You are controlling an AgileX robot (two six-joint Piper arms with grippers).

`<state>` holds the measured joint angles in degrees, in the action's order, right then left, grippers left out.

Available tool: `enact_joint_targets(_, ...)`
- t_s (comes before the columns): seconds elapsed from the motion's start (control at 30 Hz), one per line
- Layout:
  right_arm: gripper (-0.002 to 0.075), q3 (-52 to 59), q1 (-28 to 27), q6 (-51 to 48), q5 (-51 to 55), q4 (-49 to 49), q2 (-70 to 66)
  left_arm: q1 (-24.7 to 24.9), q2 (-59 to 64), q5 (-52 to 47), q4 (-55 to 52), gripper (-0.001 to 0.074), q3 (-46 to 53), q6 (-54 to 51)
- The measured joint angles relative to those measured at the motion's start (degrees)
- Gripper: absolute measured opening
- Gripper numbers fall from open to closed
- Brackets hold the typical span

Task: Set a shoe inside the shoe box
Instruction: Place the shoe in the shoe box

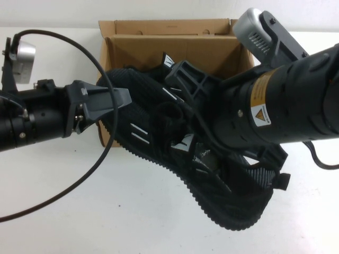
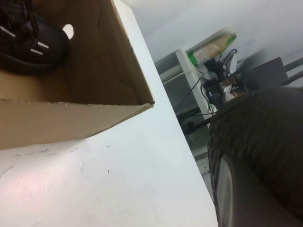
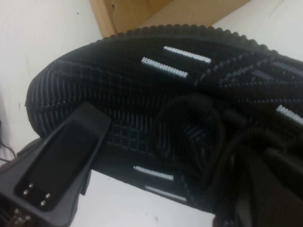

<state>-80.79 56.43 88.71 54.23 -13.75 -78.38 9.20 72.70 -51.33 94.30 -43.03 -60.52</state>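
Right tool (image 1: 183, 79) sits low over the shoe (image 1: 159, 124), its fingers closed in around the laced throat of the sneaker; from the right wrist view one dark finger (image 3: 61, 161) lies flat along the knit upper, so I judge it has the shoe pinched, though the far finger is hidden. Left tool (image 1: 114, 100) hangs at the shoe's outer side, near the toe, its fingers drawn nearly together and holding the shoe there. Two black sneakers are in view: this one held up above the white bench (image 1: 63, 211) in front of the shoe box (image 1: 212, 50), and a second shoe (image 1: 238, 196) already inside the box. The gripped shoe's long axis runs slantwise, toe toward the left arm, heel toward the right. The open box stands just behind it, away from the robot, so the coming move looks like a short carry forward, turning the shoe to match the box's length. The right arm is plainly the nearer.
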Motion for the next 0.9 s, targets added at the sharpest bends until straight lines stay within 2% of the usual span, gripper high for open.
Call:
enact_joint_targets(0.1, -0.0002, 0.0, 0.0, -1.53, 0.0, -0.1, 0.0, 0.0, 0.0, -0.1, 0.0, 0.0123, 0.0, -0.35)
enact_joint_targets(0.13, -0.0002, 0.0, 0.0, -1.81, 0.0, -0.1, 0.0, 0.0, 0.0, -0.39, 0.0, 0.015, 0.0, -0.35)
enact_joint_targets(0.2, -0.0003, 0.0, 0.0, -2.08, -0.08, -0.1, 0.0, 0.0, 0.0, -1.02, 0.65, 0.0279, 0.0, -0.35)
enact_joint_targets(0.27, -0.0004, 0.12, 0.0, -2.22, -0.22, 0.24, 0.0, 0.0, 0.0, -1.53, 1.04, 0.0468, 0.0, -0.35)
enact_joint_targets(0.33, -0.0004, 0.12, 0.0, -2.64, -0.47, 0.37, 0.0, 0.0, 0.0, -2.01, 1.04, 0.0592, 0.0, -0.11)
enact_joint_targets(0.37, -0.0004, 0.12, 0.0, -2.94, -0.62, 0.37, 0.13, 0.0, 0.0, -2.29, 0.93, 0.0628, 0.0, 0.04)
enact_joint_targets(0.43, -0.0004, 0.12, 0.0, -3.28, -0.81, 0.19, 0.75, 0.0, 0.0, -2.55, 0.81, 0.0663, 0.0, 0.28)
enact_joint_targets(0.63, -0.0004, 0.12, 0.0, -3.76, -1.3, -1.97, 3.56, 0.0, 0.0, -1.48, -1.02, 0.0669, 0.0, 0.49)
enact_joint_targets(0.9, -0.0005, 0.12, 0.0, -4.94, -1.82, -3.32, 7.27, 0.36, 0.0, 8.55, -2.61, 0.067, 0.0, -0.41)
